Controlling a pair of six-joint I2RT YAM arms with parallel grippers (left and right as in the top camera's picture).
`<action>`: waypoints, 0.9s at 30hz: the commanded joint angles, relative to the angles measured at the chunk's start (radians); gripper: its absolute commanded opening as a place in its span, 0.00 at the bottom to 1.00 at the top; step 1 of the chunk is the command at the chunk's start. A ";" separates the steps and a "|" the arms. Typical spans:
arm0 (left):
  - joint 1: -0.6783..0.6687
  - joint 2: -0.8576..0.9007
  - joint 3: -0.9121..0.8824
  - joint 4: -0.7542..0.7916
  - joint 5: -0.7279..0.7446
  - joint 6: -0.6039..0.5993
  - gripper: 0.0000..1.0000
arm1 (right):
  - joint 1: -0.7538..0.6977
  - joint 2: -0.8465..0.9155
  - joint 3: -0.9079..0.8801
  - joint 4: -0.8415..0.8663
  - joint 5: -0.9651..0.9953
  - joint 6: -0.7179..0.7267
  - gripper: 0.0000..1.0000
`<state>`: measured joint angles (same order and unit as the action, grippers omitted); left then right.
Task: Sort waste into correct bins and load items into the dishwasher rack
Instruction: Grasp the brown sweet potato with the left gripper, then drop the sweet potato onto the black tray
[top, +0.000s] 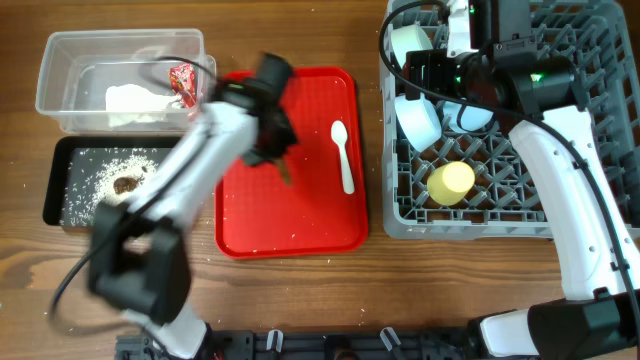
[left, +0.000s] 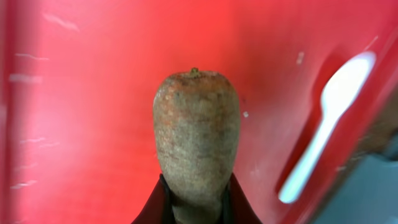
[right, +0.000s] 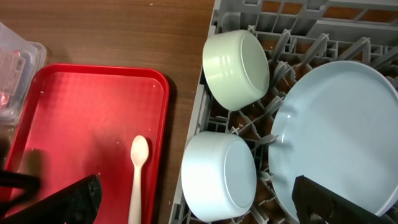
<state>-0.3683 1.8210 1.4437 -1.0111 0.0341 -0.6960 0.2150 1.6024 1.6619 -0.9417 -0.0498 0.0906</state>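
My left gripper (left: 196, 202) is shut on the brown stick-shaped food scrap (left: 196, 134) and holds it above the red serving tray (top: 300, 225); it also shows in the overhead view (top: 272, 148). The white spoon (top: 343, 155) lies on that tray. My right gripper (right: 205, 199) is open and empty above the grey rack (top: 580, 200), over the light-blue bowl (right: 217, 177). The pale-green bowl (right: 236, 59), pale-blue plate (right: 336, 130) and yellow cup (top: 450, 183) stand in the rack.
The clear tub (top: 60, 60) at the back left holds the white napkin (top: 135, 100) and the red-and-white wrapper (top: 183, 82). The black tray (top: 60, 180) in front of it holds white crumbs (top: 100, 170) and a brown lump (top: 127, 185).
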 joint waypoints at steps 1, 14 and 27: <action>0.194 -0.187 0.033 -0.112 -0.055 -0.002 0.04 | 0.000 0.004 0.006 0.006 0.017 0.013 1.00; 0.629 -0.214 -0.386 0.237 -0.241 -0.360 0.05 | 0.000 0.004 0.006 0.008 0.016 0.014 1.00; 0.629 -0.214 -0.482 0.369 -0.241 -0.359 0.47 | 0.000 0.004 0.006 0.006 0.014 0.015 1.00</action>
<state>0.2573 1.6073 0.9657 -0.6491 -0.1875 -1.0527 0.2150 1.6024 1.6619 -0.9360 -0.0437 0.0902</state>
